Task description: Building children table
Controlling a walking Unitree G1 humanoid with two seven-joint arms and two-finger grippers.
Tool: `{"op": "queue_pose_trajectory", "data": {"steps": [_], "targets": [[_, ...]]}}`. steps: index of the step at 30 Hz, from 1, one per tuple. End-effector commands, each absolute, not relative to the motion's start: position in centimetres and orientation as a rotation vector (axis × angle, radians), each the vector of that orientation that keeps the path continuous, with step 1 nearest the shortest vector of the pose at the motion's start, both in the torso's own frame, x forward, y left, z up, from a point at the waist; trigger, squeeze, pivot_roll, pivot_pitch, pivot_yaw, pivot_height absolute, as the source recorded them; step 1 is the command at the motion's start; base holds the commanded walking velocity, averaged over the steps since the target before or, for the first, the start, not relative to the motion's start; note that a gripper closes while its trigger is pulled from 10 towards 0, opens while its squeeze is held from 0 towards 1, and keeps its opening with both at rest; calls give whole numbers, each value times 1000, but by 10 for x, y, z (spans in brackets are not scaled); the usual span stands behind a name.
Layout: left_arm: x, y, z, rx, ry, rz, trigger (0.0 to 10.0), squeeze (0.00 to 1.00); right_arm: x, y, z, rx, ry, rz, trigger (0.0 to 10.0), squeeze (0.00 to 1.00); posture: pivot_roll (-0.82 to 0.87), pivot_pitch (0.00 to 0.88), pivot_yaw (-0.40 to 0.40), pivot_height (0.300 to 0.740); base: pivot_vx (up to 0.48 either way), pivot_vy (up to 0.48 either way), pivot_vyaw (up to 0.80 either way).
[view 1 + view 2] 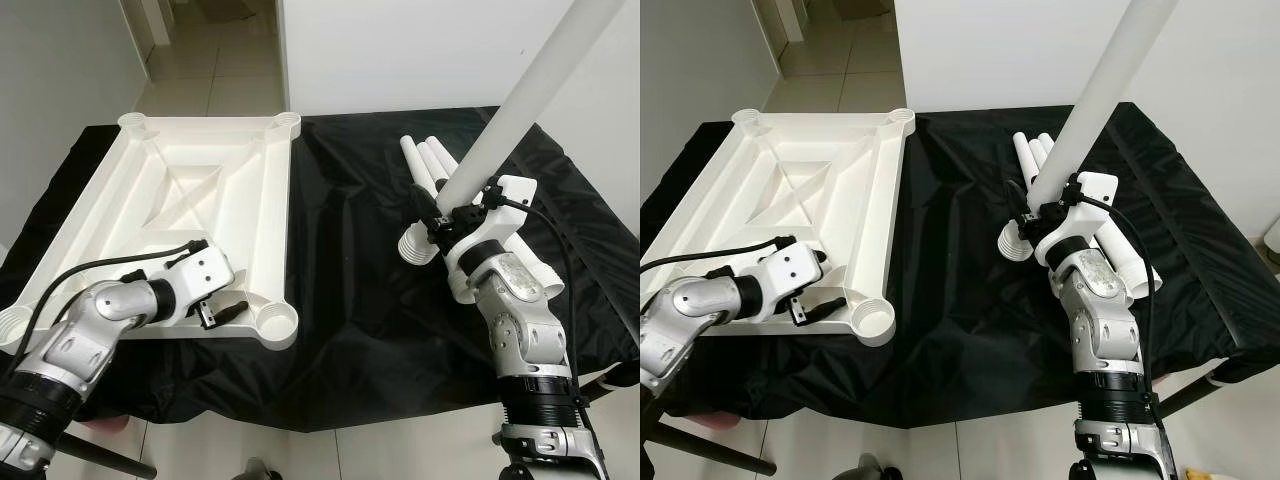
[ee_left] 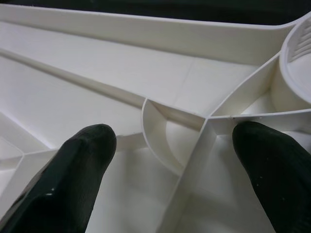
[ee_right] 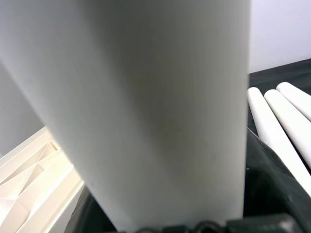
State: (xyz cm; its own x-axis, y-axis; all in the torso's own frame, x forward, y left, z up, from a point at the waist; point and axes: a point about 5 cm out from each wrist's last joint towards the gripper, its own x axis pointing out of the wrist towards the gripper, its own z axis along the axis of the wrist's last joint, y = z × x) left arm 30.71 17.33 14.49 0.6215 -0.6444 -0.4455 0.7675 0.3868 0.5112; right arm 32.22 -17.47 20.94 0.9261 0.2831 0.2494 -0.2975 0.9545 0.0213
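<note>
1. A black cloth [image 1: 350, 330] covers the tabletop, with pale floor tiles [image 1: 215, 60] and a white wall [image 1: 400, 50] behind it.
2. The white children's table top [image 1: 190, 200] lies upside down on the robot's left, ribs up, with a round leg socket [image 1: 277, 322] at its near corner.
3. The left hand [image 1: 222, 310] moves inside the near edge by that socket, its fingers [image 2: 82, 160] spread over a rib.
4. The right hand [image 1: 447, 215] pinches a white table leg [image 1: 530, 90], held tilted upward.
5. The spare legs [image 1: 430, 165] lie together on the cloth just behind the right hand.
</note>
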Motion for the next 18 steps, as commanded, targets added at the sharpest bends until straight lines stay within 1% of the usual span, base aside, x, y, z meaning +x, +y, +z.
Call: {"op": "queue_pose_trajectory", "data": {"steps": [1, 4, 5, 7, 8, 11, 12, 16, 18], "targets": [[309, 167, 141, 765, 167, -875, 10000, 0, 320, -173, 214, 69, -262, 309, 10000, 0, -75, 72, 52, 740, 0, 0, 0], [315, 150, 145, 746, 121, -893, 10000, 0, 320, -173, 215, 71, -265, 305, 10000, 0, -70, 85, 54, 740, 0, 0, 0], [315, 150, 145, 746, 121, -893, 10000, 0, 320, -173, 215, 71, -265, 305, 10000, 0, -70, 85, 54, 740, 0, 0, 0], [319, 139, 149, 734, 88, -901, 10000, 0, 321, -173, 216, 73, -265, 301, 10000, 0, -70, 86, 54, 740, 0, 0, 0], [319, 139, 149, 734, 88, -901, 10000, 0, 321, -173, 216, 73, -265, 301, 10000, 0, -70, 86, 54, 740, 0, 0, 0], [324, 119, 156, 709, 34, -916, 10000, 0, 321, -174, 216, 77, -267, 292, 10000, 0, -69, 97, 62, 740, 0, 0, 0], [324, 119, 156, 709, 34, -916, 10000, 0, 321, -174, 216, 77, -267, 292, 10000, 0, -69, 97, 62, 740, 0, 0, 0], [328, 103, 160, 682, 5, -924, 10000, 0, 321, -174, 216, 81, -267, 287, 10000, 0, -71, 102, 68, 740, 0, 0, 0], [328, 103, 160, 682, 5, -924, 10000, 0, 321, -174, 216, 81, -267, 287, 10000, 0, -71, 102, 68, 740, 0, 0, 0]]}}
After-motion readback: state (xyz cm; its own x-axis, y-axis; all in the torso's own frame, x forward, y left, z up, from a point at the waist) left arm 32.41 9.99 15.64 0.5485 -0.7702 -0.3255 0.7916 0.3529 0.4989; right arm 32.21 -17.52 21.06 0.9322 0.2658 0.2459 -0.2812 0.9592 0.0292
